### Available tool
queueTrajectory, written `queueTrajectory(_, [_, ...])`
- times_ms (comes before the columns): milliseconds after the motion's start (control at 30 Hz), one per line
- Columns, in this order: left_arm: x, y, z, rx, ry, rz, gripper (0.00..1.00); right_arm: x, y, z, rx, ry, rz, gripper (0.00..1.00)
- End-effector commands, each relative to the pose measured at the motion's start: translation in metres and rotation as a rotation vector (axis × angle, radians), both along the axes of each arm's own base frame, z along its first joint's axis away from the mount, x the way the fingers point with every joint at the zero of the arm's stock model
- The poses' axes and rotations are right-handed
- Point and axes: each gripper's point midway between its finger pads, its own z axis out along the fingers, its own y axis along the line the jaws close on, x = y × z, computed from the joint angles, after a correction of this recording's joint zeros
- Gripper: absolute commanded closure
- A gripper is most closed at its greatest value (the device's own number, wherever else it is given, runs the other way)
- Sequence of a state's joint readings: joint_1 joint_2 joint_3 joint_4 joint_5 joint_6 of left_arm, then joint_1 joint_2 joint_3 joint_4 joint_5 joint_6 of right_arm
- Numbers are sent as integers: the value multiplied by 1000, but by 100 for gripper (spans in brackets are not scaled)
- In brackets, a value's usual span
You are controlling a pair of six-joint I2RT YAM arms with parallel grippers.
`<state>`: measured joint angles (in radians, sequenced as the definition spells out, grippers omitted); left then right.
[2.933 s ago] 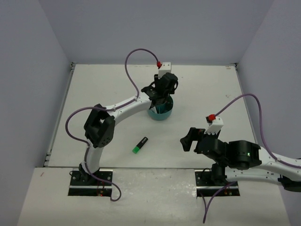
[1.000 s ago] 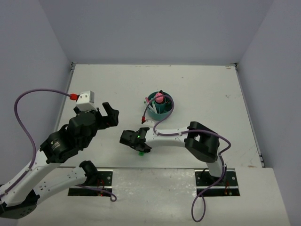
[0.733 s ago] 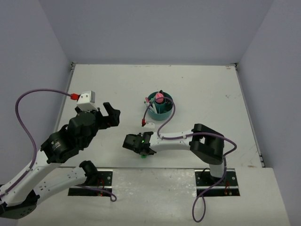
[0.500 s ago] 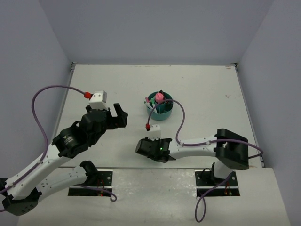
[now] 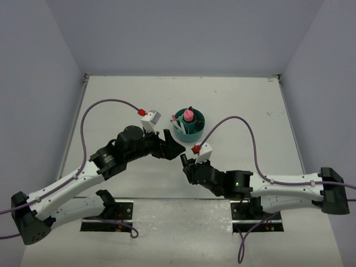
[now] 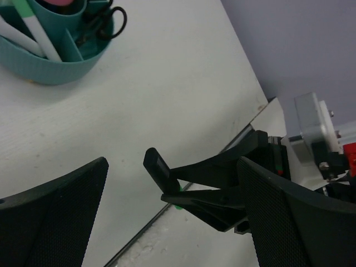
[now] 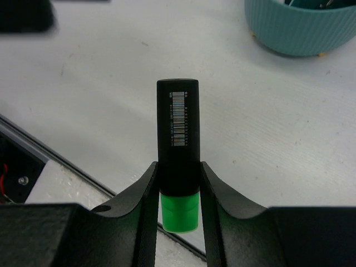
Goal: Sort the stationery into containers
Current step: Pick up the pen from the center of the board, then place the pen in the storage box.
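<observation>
- The right hand (image 7: 178, 167) is closed to a narrow gap on the green highlighter (image 7: 178, 128). One black finger presses each long side, just above the green end.
- The highlighter is a stubby, flat-sided bar with a smooth matt black barrel and a white barcode label. In the right wrist view its glossy bright green end sits at 6 o'clock and its blunt black end at 12 o'clock.
- The left hand (image 5: 171, 146) has its jaws spread as wide as they go, with nothing between them. Its broad finger pads (image 6: 55, 217) are black with a fine dotted grid.
- In the top view the left hand lies at about 10 o'clock from the right hand (image 5: 185, 165), near it.
- The teal organizer (image 5: 189, 132) stands at 12 o'clock from the right hand, near the middle of the worktop (image 5: 250, 105). It is a short round plastic tub with fine vertical ribs on its outer wall and thin dividers inside.
- A pink-capped glue stick (image 5: 188, 115) stands upright in its central well. Black-handled scissors (image 6: 103, 19) and a white pen (image 6: 39, 36) lean in the outer compartments.
- The worktop is white, matt and faintly grained.
</observation>
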<state>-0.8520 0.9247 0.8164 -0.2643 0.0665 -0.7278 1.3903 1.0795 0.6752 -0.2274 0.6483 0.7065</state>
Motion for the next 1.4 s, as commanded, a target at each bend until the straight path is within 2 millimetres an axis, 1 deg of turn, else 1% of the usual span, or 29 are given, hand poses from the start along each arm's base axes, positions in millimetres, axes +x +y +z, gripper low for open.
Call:
queueTrajectory(0, [-15,-33,15,-149,27,-158,0,10,-6,31,89,-91,-29,100])
queueTrajectory(67, [-14,-38,4,-146,56,-162,0,8,-7,39,114,-96,-20,100])
queueTrajectory(133, [-11,-45,6,-185,61,-163,1,6,-8,49,141,-99,-4,100])
queueTrajectory(233, [-11,-50,-4,-200,90,-165,6,6,-10,55,149,-100,-5,100])
queueTrajectory(400, [-11,-55,-9,-221,110,-177,33,6,-16,63,182,-107,-13,100])
queueTrajectory(433, [-11,-56,-11,-222,116,-177,37,5,-16,64,187,-109,-9,100])
queueTrajectory(500, [-10,-58,-18,-215,130,-174,39,3,-14,68,209,-110,5,100])
queueTrajectory(567, [-9,-61,-22,-216,144,-179,47,1,-13,71,225,-112,21,100])
queueTrajectory(633, [-9,-63,-22,-222,145,-185,62,0,-12,74,244,-111,32,100])
queueTrajectory(667, [-9,-64,-22,-224,145,-185,67,-1,-13,74,251,-111,35,100])
queueTrajectory(700, [-8,-65,-22,-224,146,-186,75,-2,-13,75,255,-114,41,100])
queueTrajectory(733, [-7,-67,-21,-226,141,-189,91,-2,-14,76,265,-117,44,97])
queueTrajectory(767, [-7,-67,-19,-228,135,-191,98,-3,-15,75,265,-116,45,91])
queueTrajectory(800, [-5,-68,-17,-224,119,-196,100,-3,-17,77,274,-118,44,78])
queueTrajectory(833, [-5,-69,-15,-227,116,-198,100,-3,-18,74,266,-116,42,61])
queueTrajectory(867, [-4,-70,-14,-218,100,-205,100,-3,-20,76,281,-110,32,46])
queueTrajectory(900, [0,-70,-12,-205,80,-198,100,-2,-24,75,283,-104,18,35])
queueTrajectory(933, [4,-71,-8,-193,60,-189,100,-2,-28,73,281,-97,3,24])
queueTrajectory(967, [11,-72,-3,-181,39,-172,100,-1,-36,69,253,-86,-19,20])
queueTrajectory(1000, [17,-69,-8,-130,28,-148,100,0,-42,67,242,-73,-50,19])
queueTrajectory(1033, [31,-68,-2,-100,-14,-101,100,4,-55,63,216,-60,-108,17])
queueTrajectory(1067, [47,-67,2,-65,-46,-43,100,9,-68,64,230,-47,-192,15])
queueTrajectory(1100, [60,-65,6,-31,-80,0,100,11,-85,62,205,-30,-268,13])
queueTrajectory(1133, [70,-66,11,-15,-107,29,100,11,-96,60,203,-3,-315,11])
queueTrajectory(1167, [80,-67,18,-3,-132,59,100,10,-102,62,224,22,-360,11])
queueTrajectory(1233, [105,-71,28,48,-197,117,100,10,-135,70,197,40,-466,10])
queueTrajectory(1267, [113,-73,32,67,-224,130,100,9,-142,69,169,41,-472,10])
queueTrajectory(1367, [153,-80,53,132,-316,223,100,6,-150,74,172,47,-460,10])
